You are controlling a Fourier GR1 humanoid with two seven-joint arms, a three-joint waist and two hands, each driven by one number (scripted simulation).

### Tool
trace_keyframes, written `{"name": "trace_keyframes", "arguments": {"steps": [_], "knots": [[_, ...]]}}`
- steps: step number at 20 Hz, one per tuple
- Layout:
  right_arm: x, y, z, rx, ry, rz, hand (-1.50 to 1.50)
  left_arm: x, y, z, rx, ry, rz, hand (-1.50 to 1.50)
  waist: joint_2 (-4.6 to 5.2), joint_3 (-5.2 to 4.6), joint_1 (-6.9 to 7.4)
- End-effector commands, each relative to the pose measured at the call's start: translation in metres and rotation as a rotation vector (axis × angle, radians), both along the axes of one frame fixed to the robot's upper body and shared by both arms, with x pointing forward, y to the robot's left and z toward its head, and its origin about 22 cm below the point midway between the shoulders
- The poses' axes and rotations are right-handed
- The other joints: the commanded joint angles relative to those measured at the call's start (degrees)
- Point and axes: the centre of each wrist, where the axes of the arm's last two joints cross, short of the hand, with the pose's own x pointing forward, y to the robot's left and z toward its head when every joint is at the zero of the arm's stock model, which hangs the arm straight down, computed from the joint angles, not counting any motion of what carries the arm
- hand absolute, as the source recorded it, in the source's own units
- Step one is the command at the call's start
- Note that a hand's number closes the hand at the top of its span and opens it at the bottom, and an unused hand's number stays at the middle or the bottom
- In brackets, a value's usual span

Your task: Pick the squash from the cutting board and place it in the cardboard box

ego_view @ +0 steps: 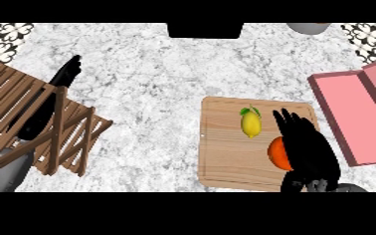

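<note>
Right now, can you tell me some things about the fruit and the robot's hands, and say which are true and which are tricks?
1. The yellow squash lies on the wooden cutting board. True.
2. The right hand is over the cutting board, beside the squash. True.
3. The orange fruit sits inside the pink box. False: it is on the cutting board, partly hidden by the right hand.
4. The left hand is holding the squash. False: it is open at the view's left, above the wooden crate, holding nothing.
5. The pink box is right of the cutting board. True.
</note>
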Motion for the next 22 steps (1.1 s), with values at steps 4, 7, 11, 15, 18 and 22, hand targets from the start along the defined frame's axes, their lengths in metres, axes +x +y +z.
{"name": "trace_keyframes", "arguments": {"steps": [4,7,11,15,18,22], "knots": [[-0.009,0.008,-0.028,-0.019,0.041,-0.036,-1.50,0.003,-0.042,0.006,-0.065,-0.044,-0.086,0.00,-0.44,0.62,-0.74],[-0.009,0.005,-0.024,-0.053,0.032,-0.062,-1.50,-0.004,-0.037,-0.007,-0.062,-0.036,-0.100,0.00,-0.47,0.59,-0.78],[0.012,-0.022,-0.022,-0.069,0.018,-0.079,-1.50,0.004,-0.046,0.010,-0.066,-0.056,-0.093,0.00,-0.41,0.63,-0.71],[0.004,-0.027,-0.043,-0.015,0.029,-0.076,-1.50,-0.003,-0.041,0.004,-0.053,-0.064,-0.090,0.00,-0.42,0.64,-0.60],[-0.012,-0.022,-0.061,-0.023,0.076,-0.031,-1.50,-0.005,-0.040,0.013,-0.059,-0.046,-0.095,0.00,-0.52,0.65,-0.56],[0.016,-0.018,-0.050,-0.036,-0.019,0.078,1.50,0.008,-0.052,0.027,-0.062,-0.059,-0.111,0.00,-0.43,0.69,-0.26]]}}
